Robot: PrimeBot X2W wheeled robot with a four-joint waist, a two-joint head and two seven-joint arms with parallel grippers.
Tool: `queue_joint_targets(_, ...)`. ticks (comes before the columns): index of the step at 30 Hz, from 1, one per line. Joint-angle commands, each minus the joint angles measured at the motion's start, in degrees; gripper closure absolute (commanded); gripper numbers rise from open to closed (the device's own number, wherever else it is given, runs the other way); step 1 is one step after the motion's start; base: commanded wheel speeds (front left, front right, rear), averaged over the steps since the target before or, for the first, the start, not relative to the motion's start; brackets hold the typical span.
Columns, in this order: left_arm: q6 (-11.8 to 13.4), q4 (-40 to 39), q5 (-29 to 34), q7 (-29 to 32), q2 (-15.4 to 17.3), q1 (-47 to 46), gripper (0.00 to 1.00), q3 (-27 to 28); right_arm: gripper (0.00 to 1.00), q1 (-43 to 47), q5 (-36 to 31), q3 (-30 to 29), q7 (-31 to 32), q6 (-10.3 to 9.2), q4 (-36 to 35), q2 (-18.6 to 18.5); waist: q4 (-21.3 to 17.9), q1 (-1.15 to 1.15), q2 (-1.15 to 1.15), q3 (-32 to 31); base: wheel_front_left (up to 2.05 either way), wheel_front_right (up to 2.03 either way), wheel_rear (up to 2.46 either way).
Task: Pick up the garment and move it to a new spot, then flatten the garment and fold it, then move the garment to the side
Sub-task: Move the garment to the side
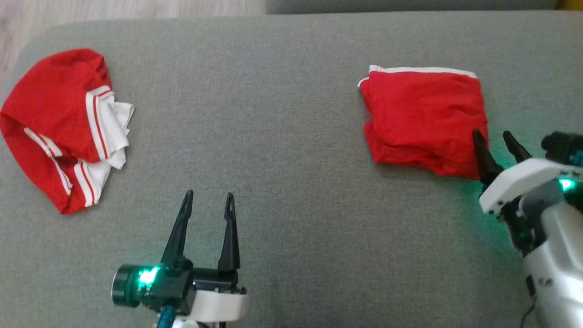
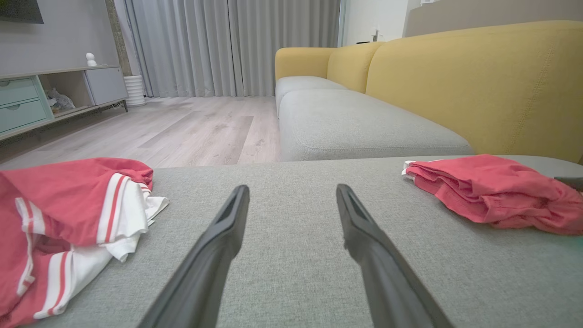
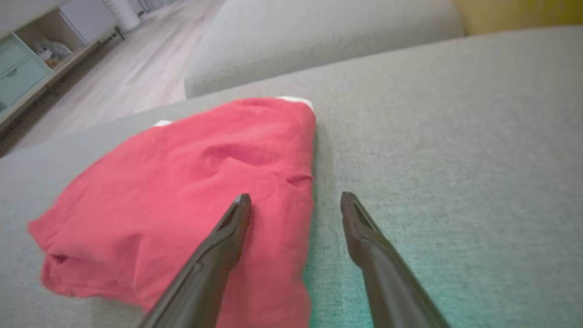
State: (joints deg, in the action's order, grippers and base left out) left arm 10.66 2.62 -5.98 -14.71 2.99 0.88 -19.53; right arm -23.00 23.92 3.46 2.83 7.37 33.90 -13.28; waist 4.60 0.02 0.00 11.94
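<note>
Two red garments, two grippers.
One folded garment (image 1: pixel 423 118) and one crumpled garment (image 1: pixel 54 127) with white trim; left gripper (image 1: pixel 209 195) and right gripper (image 1: pixel 492 134), two fingers each.

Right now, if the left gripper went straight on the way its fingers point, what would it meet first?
Probably nothing: the left gripper points across bare grey sofa cushion, between the crumpled red-and-white garment and the folded red garment, touching neither. Its height is unclear.
</note>
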Motion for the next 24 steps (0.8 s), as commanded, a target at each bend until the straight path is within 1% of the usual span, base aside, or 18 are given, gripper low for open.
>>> queue_joint_targets(1, 0.7, -1.5, 0.5, -0.3, -0.1, -2.5, 0.0, 0.8, 0.0, -1.9, 2.6, 2.2, 3.0, 0.12, 1.0, -2.0, 0.6, -0.02, 0.0, 1.0, 0.0, 0.0, 0.0)
queue_joint_targets(3, 1.0, -1.1, 0.6, -0.3, -0.1, -3.0, 0.0, 0.1, 0.0, -3.4, 5.0, 3.9, 6.8, 0.12, 3.9, -2.8, 1.0, -0.02, 0.0, 1.3, 0.0, 0.0, 0.0)
queue_joint_targets(4, 1.1, -0.9, 0.6, -0.3, -0.1, -3.2, 0.0, -0.2, 0.29, -3.8, 6.3, 4.9, 8.6, 0.12, 5.2, -2.9, 1.2, -0.02, 0.0, 1.4, 0.0, 0.0, 0.0)
queue_joint_targets(5, 1.3, -0.7, 0.6, -0.3, -0.1, -3.4, 0.0, -0.5, 0.9, -4.0, 7.8, 6.0, 9.9, 0.12, 5.9, -3.0, 1.4, -0.02, 0.0, 1.5, 0.0, 0.0, 0.0)
queue_joint_targets(6, 1.5, -0.6, 0.6, -0.3, -0.1, -3.6, 0.0, -0.6, 1.0, -4.1, 9.0, 7.2, 10.6, 0.12, 6.0, -3.2, 1.5, -0.02, 0.0, 1.6, 0.0, 0.0, 0.0)
queue_joint_targets(8, 1.9, -0.6, 0.5, -0.3, -0.1, -3.8, 0.0, -0.8, 1.0, -4.3, 11.0, 8.4, 8.8, 0.12, 5.0, -4.5, 1.4, -0.02, 0.0, 1.8, 0.0, 0.0, 0.0)
queue_joint_targets(10, 2.1, -1.0, 0.7, -0.3, -0.1, -3.8, 0.0, -0.7, 1.0, -4.4, 12.1, 9.4, 7.4, 0.12, 4.2, -6.7, 0.7, -0.02, 0.0, 2.3, 0.0, 0.0, 0.0)
queue_joint_targets(13, 1.9, -1.9, 1.9, -0.3, -0.1, -4.4, 0.0, -0.7, 1.0, -5.0, 11.9, 10.4, 7.1, 0.12, 3.9, -11.7, -1.3, -0.02, 0.0, 3.9, 0.0, 0.0, 0.0)
queue_joint_targets(16, 2.1, -2.0, 3.0, -0.3, -0.1, -5.6, 0.0, -0.6, 1.0, -5.8, 12.5, 10.4, 8.3, 0.12, 3.8, -16.9, -3.7, -0.02, 0.0, 6.0, 0.0, 0.0, 0.0)
queue_joint_targets(20, 1.6, -1.9, 4.2, -0.3, -0.1, -8.3, 0.0, -1.0, 1.0, -7.0, 12.8, 9.5, 9.3, 0.12, 4.0, -24.3, -6.7, -0.02, 0.0, 9.7, 0.0, 0.0, 0.0)
queue_joint_targets(21, 1.6, -1.9, 4.2, -0.3, -0.1, -8.3, 0.0, -1.0, 1.0, -7.0, 12.8, 9.5, 9.3, 0.12, 4.0, -24.3, -6.7, -0.02, 0.0, 9.7, 0.0, 0.0, 0.0)
queue_joint_targets(24, 1.2, -1.7, 5.2, -0.3, 0.0, -10.9, 0.0, -1.5, 1.0, -8.2, 12.7, 8.4, 9.5, 0.12, 4.8, -28.8, -8.2, -0.02, 0.0, 12.8, 0.0, 0.0, 0.0)
